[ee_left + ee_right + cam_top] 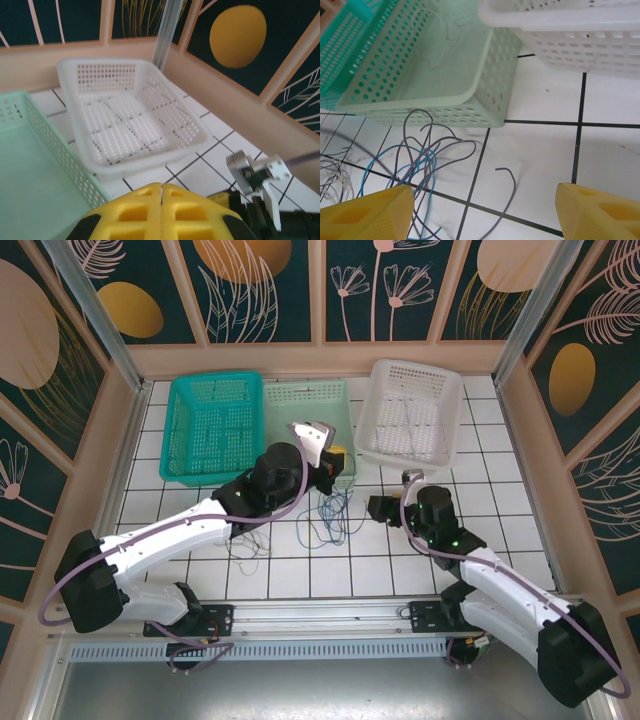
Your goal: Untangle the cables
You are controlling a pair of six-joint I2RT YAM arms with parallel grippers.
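The tangled cables [423,159] lie on the counter [540,160], left of the right gripper [485,210], which is spread wide. The left gripper [161,192] is clenched beside the mint basket [50,145].

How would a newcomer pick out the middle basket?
Three baskets line the far edge of the table. The pale green basket is the middle one, between the teal basket and the white basket; the tangled cables lie in front of it.
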